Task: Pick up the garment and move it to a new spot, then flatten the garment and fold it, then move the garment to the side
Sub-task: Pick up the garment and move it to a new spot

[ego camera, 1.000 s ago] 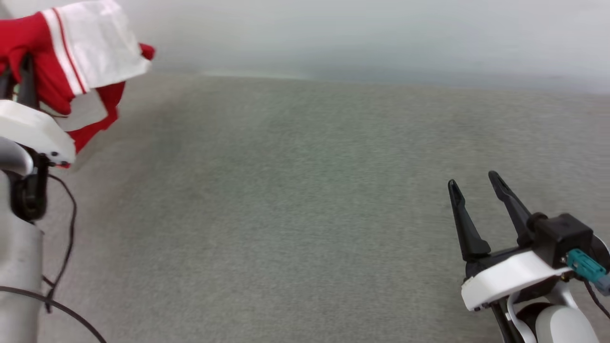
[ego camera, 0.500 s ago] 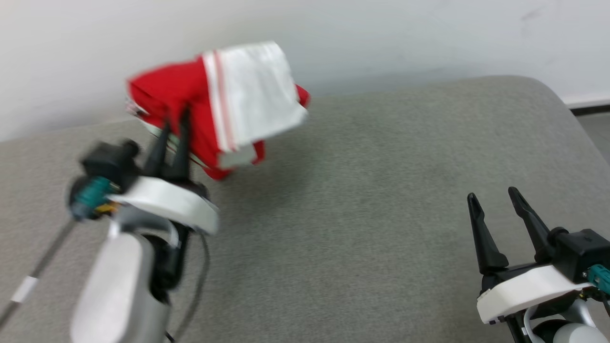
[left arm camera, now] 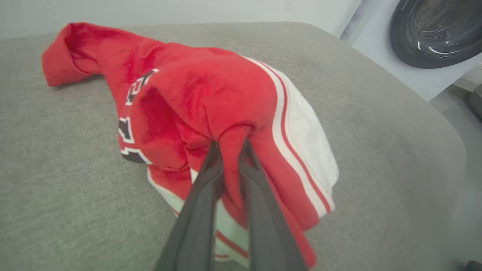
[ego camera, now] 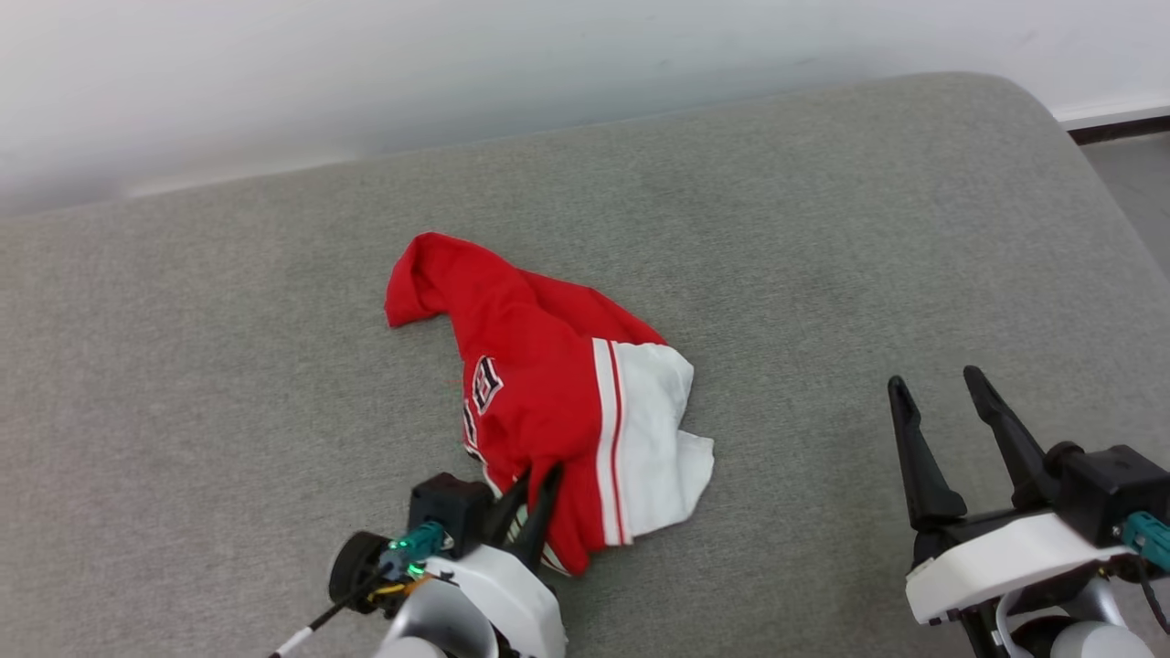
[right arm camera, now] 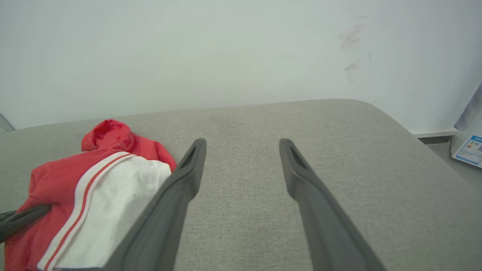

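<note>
Looking early: your left gripper (ego camera: 539, 475) has jaws clamped on the crumpled garment (ego camera: 530, 366) mid-frame, right gripper (ego camera: 933, 379) jaws apart; flattening and folding to go.

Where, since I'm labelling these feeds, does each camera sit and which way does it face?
Head view: on the head, looking forward and down at the grey cushion and the garment; left gripper at bottom, right gripper lower right.
Left wrist view: on the left wrist, looking along its closed fingers pinching the garment's red cloth.
Right wrist view: on the right wrist, looking along its open fingers toward the white wall.
Shared: all three show the garment on the cushion.
</note>
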### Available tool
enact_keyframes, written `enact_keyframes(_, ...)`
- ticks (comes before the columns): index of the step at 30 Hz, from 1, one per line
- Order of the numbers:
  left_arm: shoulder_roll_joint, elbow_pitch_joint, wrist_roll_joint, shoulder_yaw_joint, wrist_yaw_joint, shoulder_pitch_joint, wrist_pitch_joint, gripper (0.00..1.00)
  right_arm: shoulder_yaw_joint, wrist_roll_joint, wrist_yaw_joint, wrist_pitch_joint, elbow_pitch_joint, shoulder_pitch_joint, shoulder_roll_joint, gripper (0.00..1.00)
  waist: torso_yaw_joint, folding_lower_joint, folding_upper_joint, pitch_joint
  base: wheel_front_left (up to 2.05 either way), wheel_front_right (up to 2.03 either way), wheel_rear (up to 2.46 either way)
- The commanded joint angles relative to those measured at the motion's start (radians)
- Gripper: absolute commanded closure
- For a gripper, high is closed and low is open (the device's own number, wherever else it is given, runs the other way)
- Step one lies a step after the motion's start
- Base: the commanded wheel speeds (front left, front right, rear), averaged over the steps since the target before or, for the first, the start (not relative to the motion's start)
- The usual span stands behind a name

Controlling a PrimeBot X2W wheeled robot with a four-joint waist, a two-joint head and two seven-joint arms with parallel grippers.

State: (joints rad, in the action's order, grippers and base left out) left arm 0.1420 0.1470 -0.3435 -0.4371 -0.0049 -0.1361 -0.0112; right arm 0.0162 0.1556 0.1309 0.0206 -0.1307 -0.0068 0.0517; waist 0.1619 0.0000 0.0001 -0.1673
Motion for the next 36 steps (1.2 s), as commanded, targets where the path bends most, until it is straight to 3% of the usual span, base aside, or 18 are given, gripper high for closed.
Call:
enact_keyframes(1,-0.010,0.004,-0.003,-0.006,0.002,0.006,0.004,0.67,0.005,0.002,0.000,-0.006,0.003,-0.019,-0.002,0.00,-0.013,0.0000,-0.0001,-0.003,0.00,0.00,0.00)
enact_keyframes(2,-0.013,0.002,-0.004,-0.008,0.002,0.004,-0.004,0.00,0.004,0.000,0.000,-0.008,0.007,-0.020,-0.002,0.00,-0.020,0.0000,-0.0001,-0.001,0.00,0.00,0.00)
enact_keyframes(10,-0.032,-0.033,0.012,-0.026,-0.002,-0.023,-0.084,0.00,-0.007,-0.016,0.000,0.001,0.021,-0.010,-0.002,0.00,-0.083,0.0000,-0.0001,0.062,0.00,0.00,0.00)
enact_keyframes(14,-0.026,-0.069,0.013,0.000,0.015,-0.031,-0.136,0.00,-0.016,-0.030,0.000,0.016,0.011,0.011,-0.002,0.00,-0.118,0.0000,-0.0001,0.099,0.00,0.00,0.00)
enact_keyframes(24,0.055,-0.076,-0.015,0.155,0.101,0.042,-0.208,0.00,-0.027,-0.036,0.000,0.050,-0.011,0.066,-0.002,0.00,-0.175,0.0000,-0.0001,0.164,0.00,0.00,0.00)
enact_keyframes(30,0.097,-0.074,-0.040,0.221,0.122,0.111,-0.222,0.00,-0.029,-0.042,0.000,0.066,-0.020,0.088,-0.002,0.00,-0.183,0.0000,-0.0001,0.186,0.00,0.00,0.00)
enact_keyframes(36,0.115,-0.087,-0.046,0.218,0.119,0.153,-0.210,0.00,-0.047,-0.040,0.000,0.076,-0.028,0.101,-0.002,0.00,-0.172,0.0000,-0.0001,0.197,0.00,0.00,0.00)
